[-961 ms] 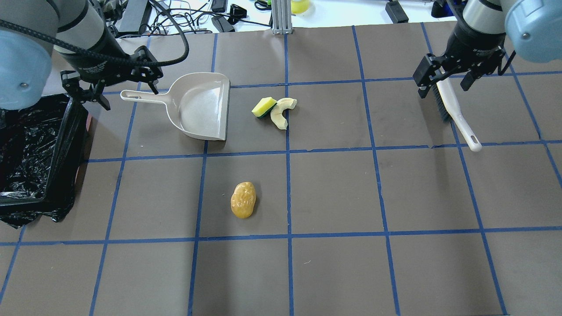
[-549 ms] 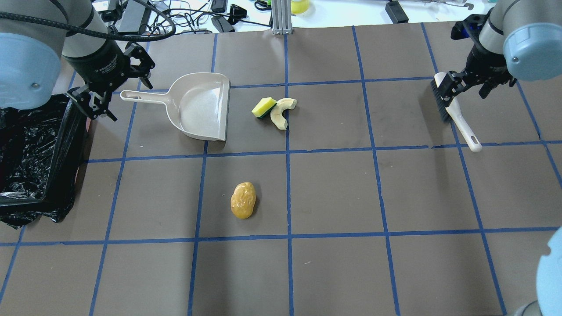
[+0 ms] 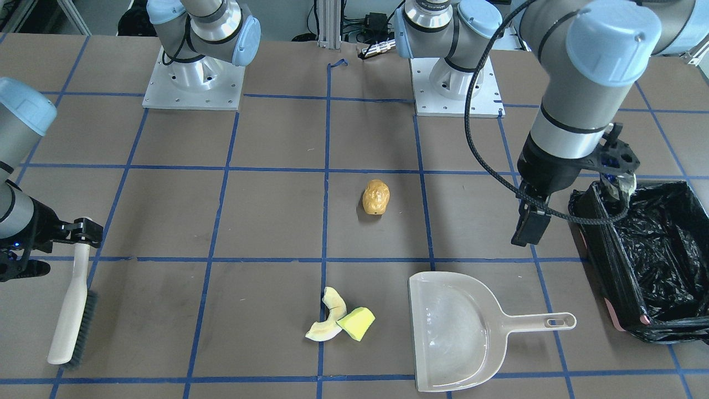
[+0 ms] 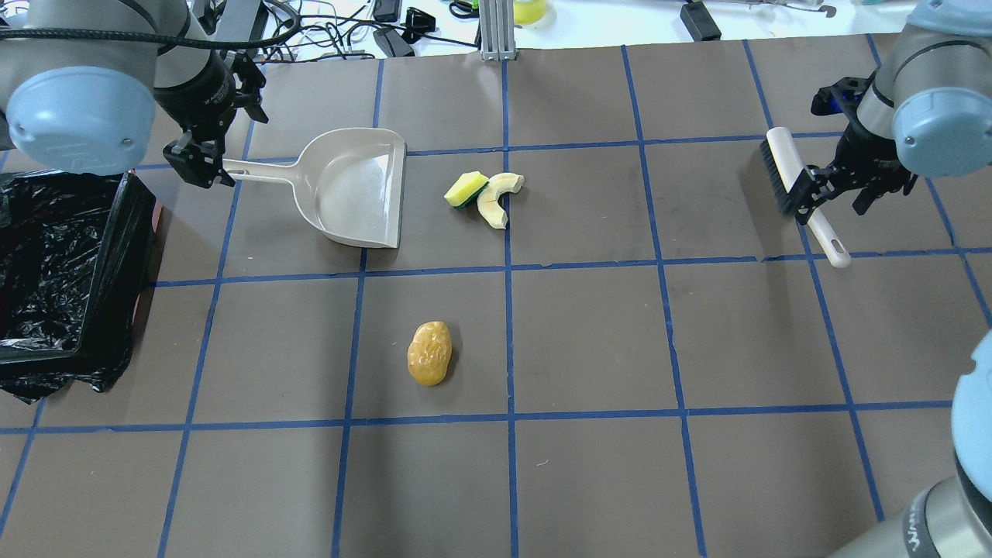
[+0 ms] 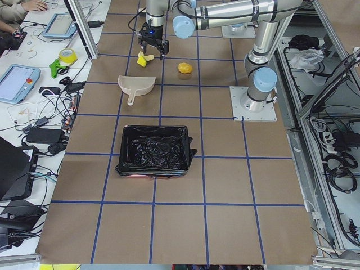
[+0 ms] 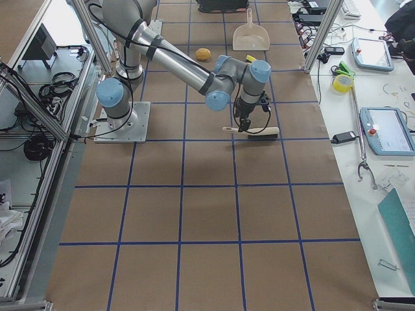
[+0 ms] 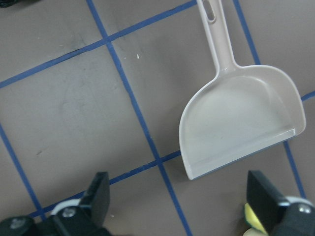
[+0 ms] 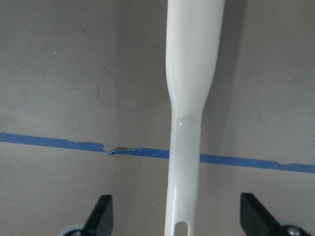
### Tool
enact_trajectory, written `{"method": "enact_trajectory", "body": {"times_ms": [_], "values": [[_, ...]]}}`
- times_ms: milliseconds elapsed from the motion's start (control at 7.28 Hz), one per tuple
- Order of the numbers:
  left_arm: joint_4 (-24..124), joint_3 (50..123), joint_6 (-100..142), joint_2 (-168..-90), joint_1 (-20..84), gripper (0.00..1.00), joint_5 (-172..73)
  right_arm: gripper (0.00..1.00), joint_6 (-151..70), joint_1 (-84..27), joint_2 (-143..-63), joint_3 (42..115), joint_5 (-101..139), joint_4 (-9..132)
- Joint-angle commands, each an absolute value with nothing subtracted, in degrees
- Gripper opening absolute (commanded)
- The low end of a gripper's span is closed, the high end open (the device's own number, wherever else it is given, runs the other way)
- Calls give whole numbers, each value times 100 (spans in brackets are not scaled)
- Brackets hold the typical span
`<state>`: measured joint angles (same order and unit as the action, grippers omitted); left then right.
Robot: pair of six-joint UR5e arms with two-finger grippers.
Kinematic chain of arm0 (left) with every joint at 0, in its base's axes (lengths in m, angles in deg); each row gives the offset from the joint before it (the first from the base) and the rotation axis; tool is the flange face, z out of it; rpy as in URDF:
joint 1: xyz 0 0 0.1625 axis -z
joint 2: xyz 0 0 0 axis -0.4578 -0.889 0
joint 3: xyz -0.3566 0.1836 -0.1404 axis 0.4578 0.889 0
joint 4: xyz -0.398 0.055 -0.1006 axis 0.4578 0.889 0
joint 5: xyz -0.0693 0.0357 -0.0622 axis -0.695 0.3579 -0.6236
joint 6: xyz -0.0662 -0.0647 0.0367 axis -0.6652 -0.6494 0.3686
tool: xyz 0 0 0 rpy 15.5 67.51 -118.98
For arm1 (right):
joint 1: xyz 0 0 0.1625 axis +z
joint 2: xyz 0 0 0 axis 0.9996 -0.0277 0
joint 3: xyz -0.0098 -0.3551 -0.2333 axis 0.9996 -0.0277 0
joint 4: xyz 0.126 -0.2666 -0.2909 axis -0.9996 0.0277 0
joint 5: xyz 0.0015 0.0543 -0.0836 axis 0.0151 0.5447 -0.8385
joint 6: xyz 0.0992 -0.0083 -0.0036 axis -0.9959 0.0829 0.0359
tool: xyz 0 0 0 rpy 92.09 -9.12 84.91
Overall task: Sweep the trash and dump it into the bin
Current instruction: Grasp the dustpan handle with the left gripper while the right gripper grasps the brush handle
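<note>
The trash lies on the brown mat: a golden potato-like lump, and a cream rind slice touching a yellow-green sponge. The black-lined bin stands at the table's left end. The beige dustpan lies empty, its mouth toward the rind and sponge. My left gripper is open and empty, above the dustpan's handle end. My right gripper is open over the beige brush. The brush handle runs between its fingers, untouched.
Blue tape lines grid the mat. An aluminium post and cables sit beyond the far edge. The two arm bases stand on the robot's side. The bin's bag spills onto the mat beside it.
My left gripper has turned and shifted slightly, staying over the dustpan's handle end. My right gripper has moved along the brush from its bristle end to its handle. Nothing else moved.
</note>
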<state>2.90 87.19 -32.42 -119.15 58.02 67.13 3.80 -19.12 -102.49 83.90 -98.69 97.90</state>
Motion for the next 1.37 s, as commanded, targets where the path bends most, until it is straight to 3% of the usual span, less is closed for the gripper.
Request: {"method": "enact_trajectory", "body": {"times_ms": [0,275,687,1236], "values": [[-253,8559,-3572,-12447,5713,98,6731,87,385,-1925,-10220,8858,-10062,10185],[-256,8513,-3853,-12764,5573,98,6732,85,385,-1942,-10237,8877,-10090,10177],[-291,8216,-3897,-13326,5353,94,6740,70,323,-2109,-10237,8868,-9985,10177],[-494,8206,-3941,-13802,5326,96,6960,35,279,-2118,-10237,8842,-9826,10168]]}}
